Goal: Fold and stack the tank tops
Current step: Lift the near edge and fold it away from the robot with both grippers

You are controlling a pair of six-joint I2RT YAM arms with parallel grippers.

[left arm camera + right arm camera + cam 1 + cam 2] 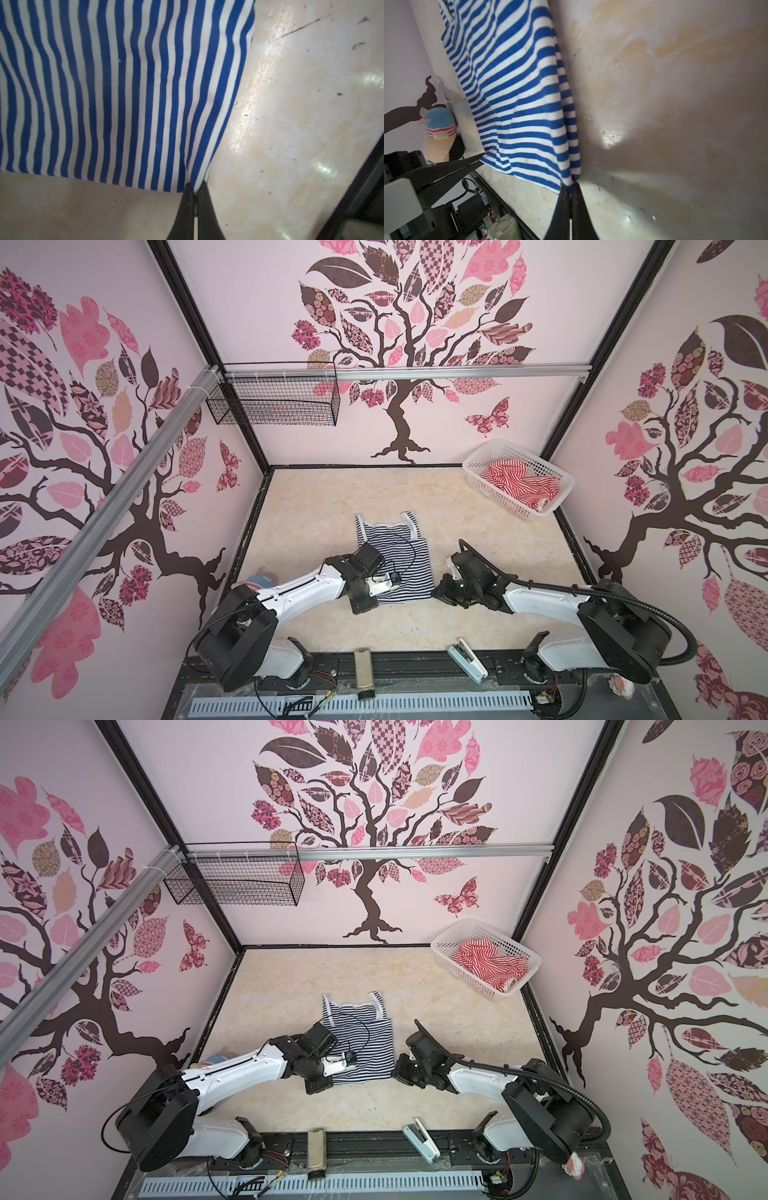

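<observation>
The navy-and-white tank top [399,560] [368,1040] lies flat mid-table, straps toward the back wall. My left gripper [195,187] [374,600] is shut on the hem's left corner, a pinch of striped cloth [124,93] bunched between its tips. At the hem's right corner my right gripper [570,186] [434,593] is shut on the cloth [519,104] too. The left fingers [475,160] also show in the right wrist view. The red-and-white tank top [515,483] [486,961] lies crumpled in the white basket [511,510] [478,986].
A plush doll [439,124] [259,578] with a striped hat sits by the left wall behind the left arm. A black wire basket [274,400] hangs on the back rail. A stapler [467,659] and a small upright block [363,672] lie on the front ledge.
</observation>
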